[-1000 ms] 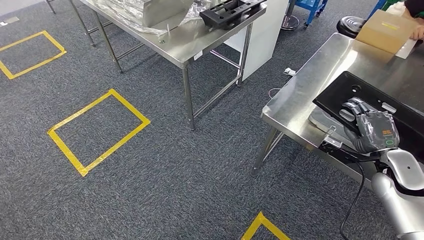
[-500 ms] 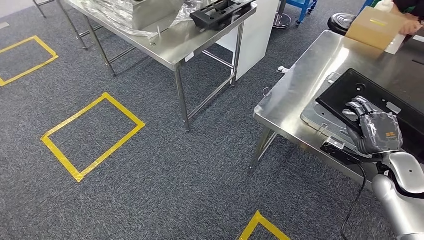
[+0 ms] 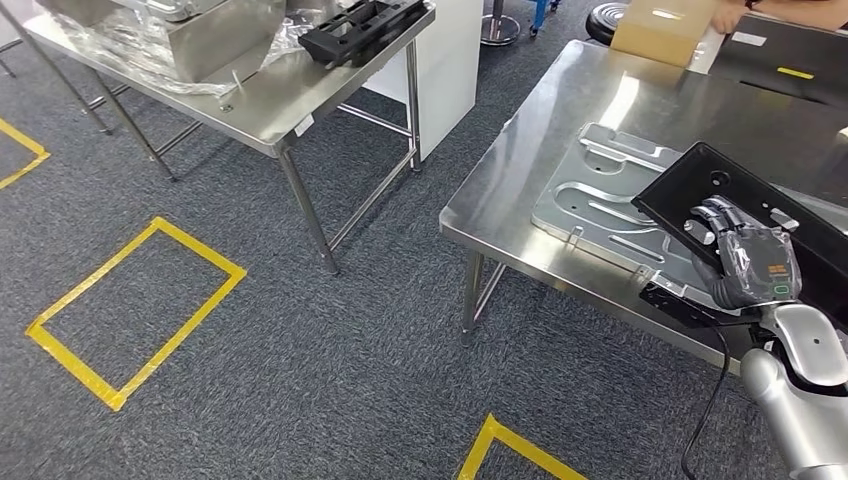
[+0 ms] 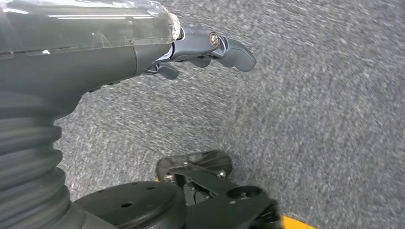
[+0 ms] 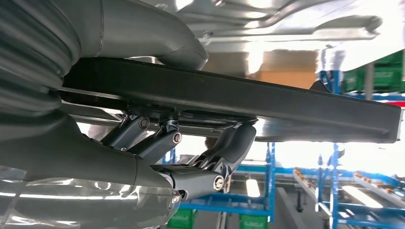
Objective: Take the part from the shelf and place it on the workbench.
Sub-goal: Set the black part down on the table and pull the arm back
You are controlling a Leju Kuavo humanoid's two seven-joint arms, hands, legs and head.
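Steel workbench (image 3: 520,175) bearing grey metal plate (image 3: 590,205), cardboard box (image 3: 660,25), grey carpet floor (image 3: 300,350)

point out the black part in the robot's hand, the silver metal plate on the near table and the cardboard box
black part (image 3: 700,185), head view, on its flat top near the corner
silver metal plate (image 3: 590,205), head view, on its embossed middle
cardboard box (image 3: 660,28), head view, on its top face
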